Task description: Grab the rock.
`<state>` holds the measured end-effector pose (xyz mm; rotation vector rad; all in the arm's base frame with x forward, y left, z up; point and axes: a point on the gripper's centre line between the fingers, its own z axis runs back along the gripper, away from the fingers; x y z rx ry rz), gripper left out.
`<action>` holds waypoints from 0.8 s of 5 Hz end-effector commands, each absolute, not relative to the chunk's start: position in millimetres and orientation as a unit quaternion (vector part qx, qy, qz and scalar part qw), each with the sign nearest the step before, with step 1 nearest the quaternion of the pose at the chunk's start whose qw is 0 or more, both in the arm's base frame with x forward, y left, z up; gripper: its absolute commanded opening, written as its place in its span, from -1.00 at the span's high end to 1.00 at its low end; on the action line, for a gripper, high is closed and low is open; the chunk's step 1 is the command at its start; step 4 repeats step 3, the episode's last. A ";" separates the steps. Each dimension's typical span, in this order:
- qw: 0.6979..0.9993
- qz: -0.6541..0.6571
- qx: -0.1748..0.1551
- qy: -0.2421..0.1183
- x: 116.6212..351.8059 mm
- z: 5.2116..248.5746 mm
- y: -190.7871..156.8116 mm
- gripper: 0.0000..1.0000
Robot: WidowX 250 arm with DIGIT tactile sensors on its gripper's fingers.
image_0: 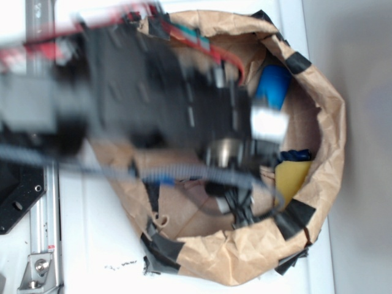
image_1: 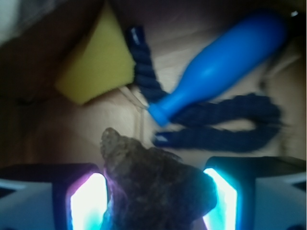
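Right under my lens the rock (image_1: 153, 184) sits between my two fingers (image_1: 86, 203), and my gripper (image_1: 153, 206) looks clenched on it, both lit pads pressed against its jagged flanks. It is lumpy and rough, so I judge the contact rests on a few high points only; a jolt or a tilt could let it twist and drop. Below lie the yellow sponge (image_1: 96, 60), the blue bottle (image_1: 223, 62) and the dark rope (image_1: 218, 127) inside the paper bag (image_0: 324, 110), whose crumpled wall could snag me.
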<state>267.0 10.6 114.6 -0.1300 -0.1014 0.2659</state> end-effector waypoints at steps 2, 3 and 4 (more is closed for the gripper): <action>0.989 0.038 0.053 -0.130 252.3 196.2 29.9 1.00; 0.991 0.028 0.049 -0.118 246.2 180.8 34.8 1.00; 0.991 0.028 0.049 -0.118 246.2 180.8 34.8 1.00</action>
